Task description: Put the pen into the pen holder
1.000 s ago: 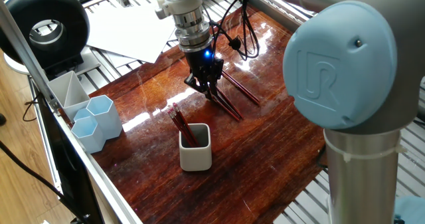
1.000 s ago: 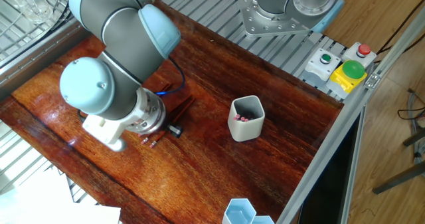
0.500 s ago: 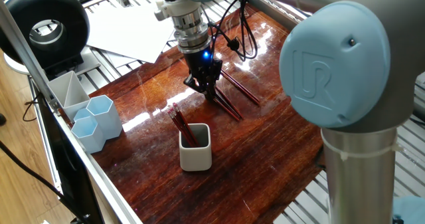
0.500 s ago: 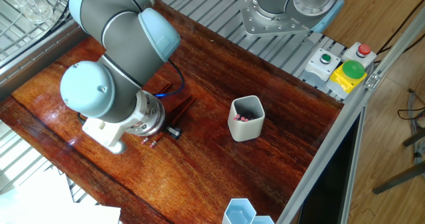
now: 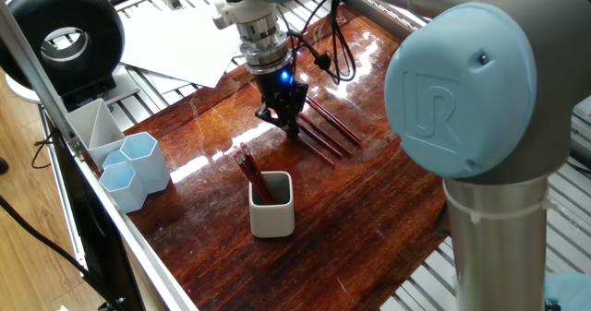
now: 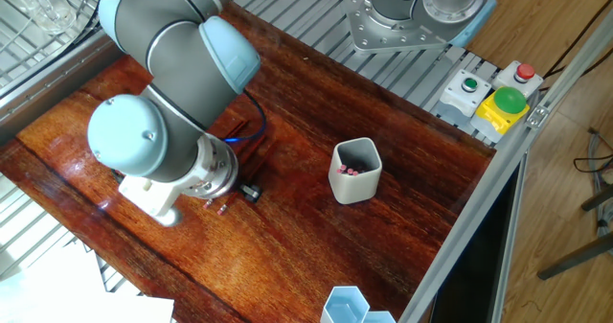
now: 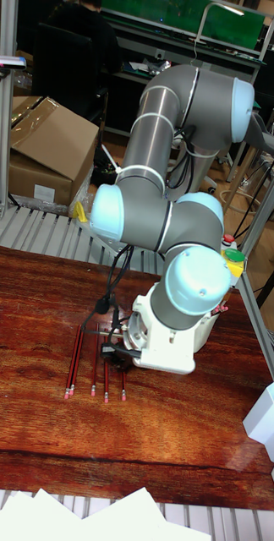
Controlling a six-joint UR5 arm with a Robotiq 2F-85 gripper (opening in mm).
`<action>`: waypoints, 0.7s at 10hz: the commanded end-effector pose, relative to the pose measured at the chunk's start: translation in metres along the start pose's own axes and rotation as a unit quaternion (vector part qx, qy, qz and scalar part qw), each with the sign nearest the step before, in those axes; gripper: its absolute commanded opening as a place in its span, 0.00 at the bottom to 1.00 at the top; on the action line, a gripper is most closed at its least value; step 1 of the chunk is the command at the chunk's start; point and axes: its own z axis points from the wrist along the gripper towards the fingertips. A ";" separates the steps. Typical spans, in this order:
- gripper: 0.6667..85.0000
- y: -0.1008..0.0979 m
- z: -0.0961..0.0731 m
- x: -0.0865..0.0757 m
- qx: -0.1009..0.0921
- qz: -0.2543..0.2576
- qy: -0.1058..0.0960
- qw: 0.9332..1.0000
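Several dark red pens [image 5: 325, 133] lie side by side on the wooden table [image 5: 369, 209]. In the tall fixed view the pens [image 7: 95, 365] run toward the camera. My gripper [image 5: 290, 129] stands low over them, its fingers drawn together on one pen near its end; that pen still rests at table height. In the other fixed view the wrist [image 6: 206, 170] hides the fingers, and only pen tips [image 6: 216, 206] show. The off-white pen holder [image 5: 271, 206] stands in front of the gripper with several pens in it. It also shows as the pen holder [image 6: 355, 170] from above.
Two pale blue hexagonal cups [image 5: 137, 166] and a grey compartment tray [image 5: 92, 126] sit at the table's left edge. White paper sheets [image 5: 180, 43] lie behind the table. A button box [image 6: 498, 98] sits by the far rail. The arm's big elbow [image 5: 471, 80] blocks the right side.
The wrist has hardly moved. The pens beside the fingers have spread apart, one sliding away from the other.
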 end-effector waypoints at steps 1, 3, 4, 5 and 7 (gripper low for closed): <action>0.00 0.013 -0.021 0.012 -0.008 0.007 0.007 1.000; 0.00 0.025 -0.055 0.042 -0.015 0.005 0.012 1.000; 0.00 0.034 -0.073 0.065 -0.018 0.007 0.006 1.000; 0.00 0.044 -0.083 0.078 -0.024 0.012 -0.010 1.000; 0.00 0.049 -0.086 0.079 -0.031 0.008 -0.026 0.999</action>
